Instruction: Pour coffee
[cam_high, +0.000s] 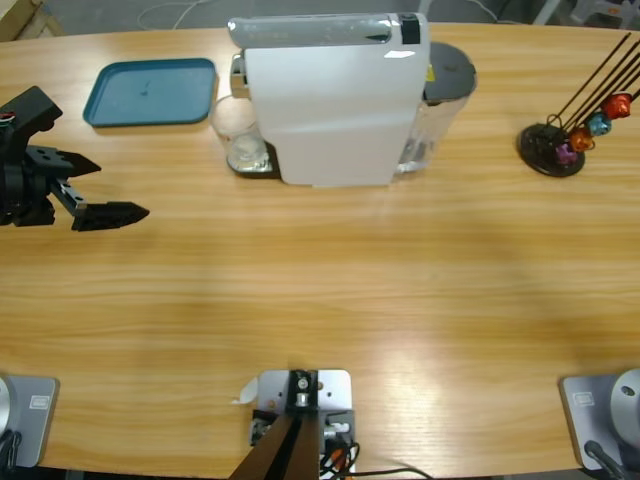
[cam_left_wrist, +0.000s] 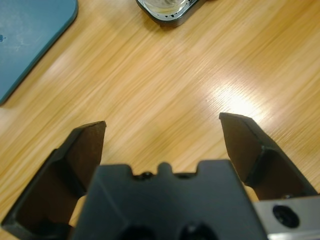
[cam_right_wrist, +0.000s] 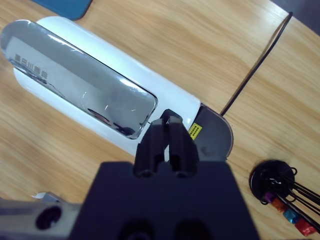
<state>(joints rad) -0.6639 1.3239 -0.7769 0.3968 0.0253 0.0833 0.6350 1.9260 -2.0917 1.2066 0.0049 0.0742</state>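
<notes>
**Empty glass under the machine's spout, both arms clear of it**

The glass (cam_high: 248, 153) is clear, round and empty, seen from above as a circle, so it has no long axis to speak of and the glass's mouth faces straight up. The glass stands on the small dark drip tray (cam_high: 252, 166) at the left end of the coffee machine (cam_high: 335, 100), near the table's far edge and left of its middle. The machine is a smooth white plastic block with a mirror-bright chrome strip along its top and a grey, rounded tank lid at its right end; its long axis runs along the table's length.

Just left of the glass lies a flat teal tray (cam_high: 152, 92) with rounded corners and a raised lip. Near the far right corner a black wire stand (cam_high: 551, 149) holds shiny coloured capsules (cam_high: 596, 123) on thin stems.

The wooden table (cam_high: 330, 300) is glossy, its grain running lengthwise.

The left gripper (cam_left_wrist: 162, 125) hovers over bare wood near the left edge, jaws spread wide, holding nothing. The right gripper (cam_right_wrist: 168, 125) hangs above the machine, jaws pressed together, empty.
</notes>
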